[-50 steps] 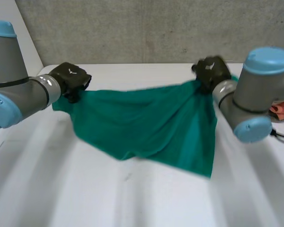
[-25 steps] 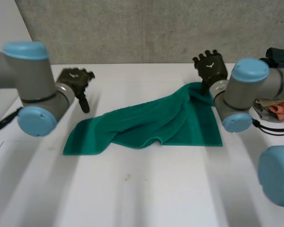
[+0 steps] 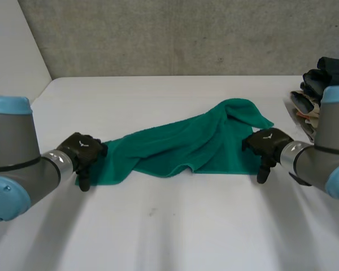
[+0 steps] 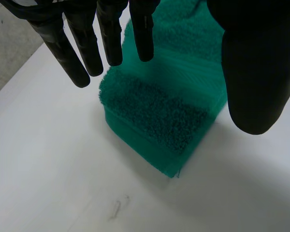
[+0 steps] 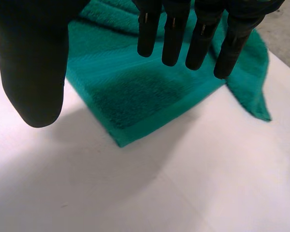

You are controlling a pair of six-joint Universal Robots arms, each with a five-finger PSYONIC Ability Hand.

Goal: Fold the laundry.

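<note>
A green towel (image 3: 186,144) lies rumpled across the middle of the white table (image 3: 175,231), stretched left to right. My left hand (image 3: 82,152) hovers over its near left corner (image 4: 157,121), fingers (image 4: 87,43) straight and spread, holding nothing. My right hand (image 3: 266,145) hovers over the near right corner (image 5: 135,104), fingers (image 5: 174,34) straight, thumb (image 5: 34,63) apart, also holding nothing. Both corners lie flat on the table under the palms. The far right corner of the towel is bunched up.
A heap of other laundry (image 3: 319,90), dark and light pieces, sits at the table's right edge. A grey wall (image 3: 175,34) stands behind the table. A small mark (image 3: 152,212) is on the tabletop in front of the towel.
Both hands held the towel lifted at the far side, then let go. The towel dropped onto the table, and both hands moved toward me, down to its near corners.
</note>
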